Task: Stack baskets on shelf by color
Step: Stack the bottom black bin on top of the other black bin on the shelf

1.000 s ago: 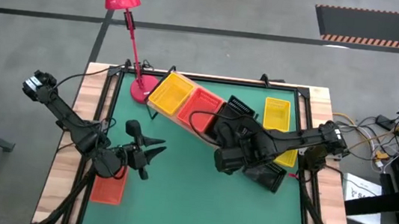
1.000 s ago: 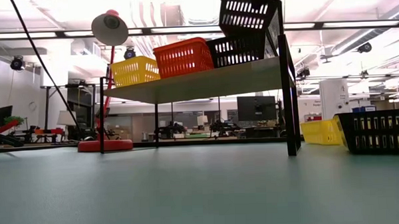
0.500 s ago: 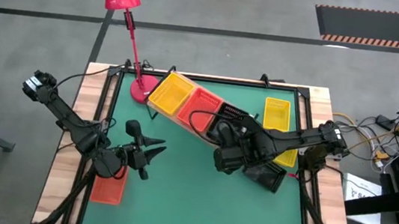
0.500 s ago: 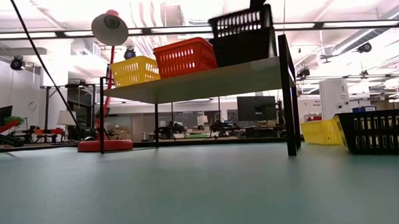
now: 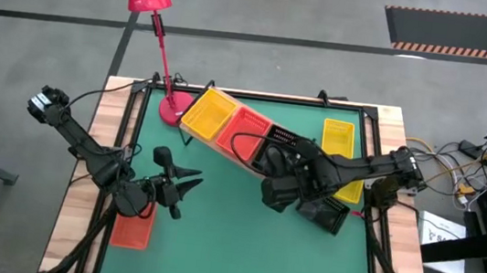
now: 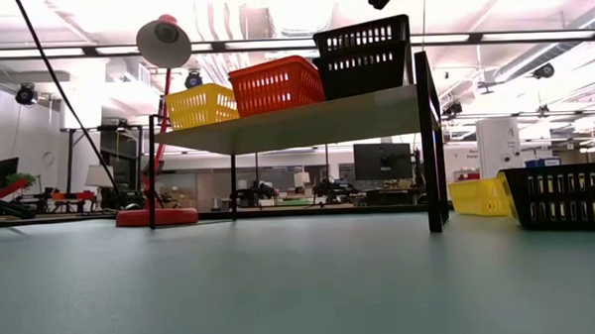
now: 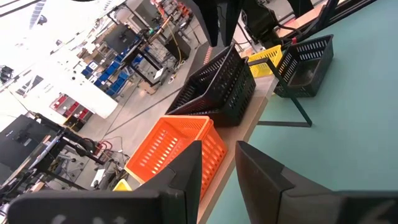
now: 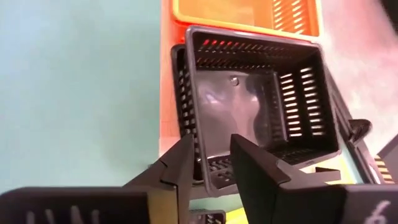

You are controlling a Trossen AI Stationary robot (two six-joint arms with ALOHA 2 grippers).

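Hovering above the stacked black baskets [image 8: 258,102] at the shelf [image 6: 296,122] end, the right gripper [image 8: 211,163] stood parted (gripping nothing); the left gripper [image 5: 185,183] waited open.

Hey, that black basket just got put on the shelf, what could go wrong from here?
1. The top black basket looks nested askew in the one under it; it may tip or fail to settle.
2. The right end effector hangs close over its rim, fingers apart, and could snag it when lifting.
3. The stack sits at the shelf end, so a nudge might push it off.
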